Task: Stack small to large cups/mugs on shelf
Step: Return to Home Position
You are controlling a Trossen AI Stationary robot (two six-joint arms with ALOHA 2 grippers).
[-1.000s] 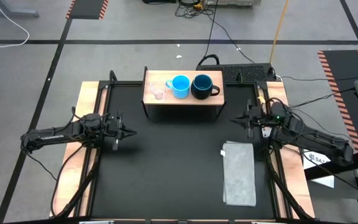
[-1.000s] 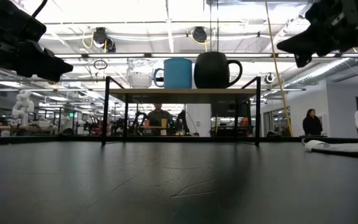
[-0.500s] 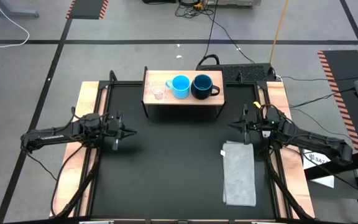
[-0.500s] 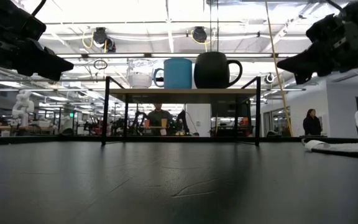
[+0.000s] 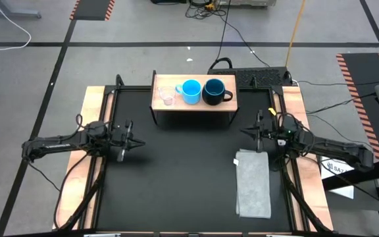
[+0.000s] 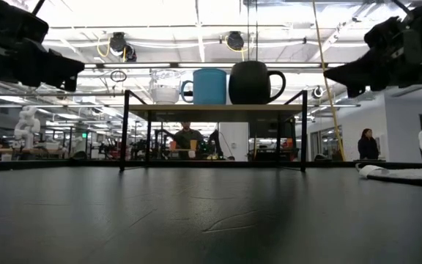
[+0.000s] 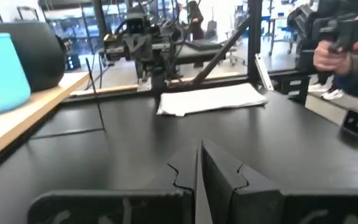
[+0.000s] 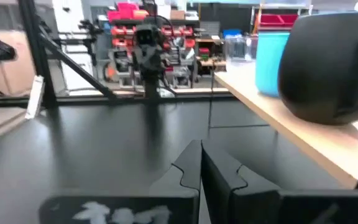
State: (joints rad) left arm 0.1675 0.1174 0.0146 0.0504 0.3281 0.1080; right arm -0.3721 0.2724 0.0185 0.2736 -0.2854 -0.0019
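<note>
Three cups stand upright in a row on the shelf (image 5: 226, 105) at the table's far edge: the tiny clear cup (image 5: 167, 96), the light-blue mug (image 5: 191, 91) and the navy mug (image 5: 214, 91), its handle pointing right. The low view shows the clear cup (image 6: 165, 86), the blue mug (image 6: 209, 86) and the navy mug (image 6: 251, 82) on the shelf's wooden top (image 6: 211, 110). My left gripper (image 5: 137, 139) hovers shut over the table's left part, well short of the shelf. My right gripper (image 5: 243, 131) hovers shut at the right, above the table.
A folded grey cloth (image 5: 253, 183) lies flat near the table's right edge, just near of my right gripper. Bare black tabletop (image 5: 183, 171) spreads between the arms and in front of the shelf. People stand in the room beyond the table.
My right gripper has dropped lower and come a little toward the near edge, close to the cloth's far end, staying shut. My left gripper has risen slightly. The cups and the shelf have not moved.
</note>
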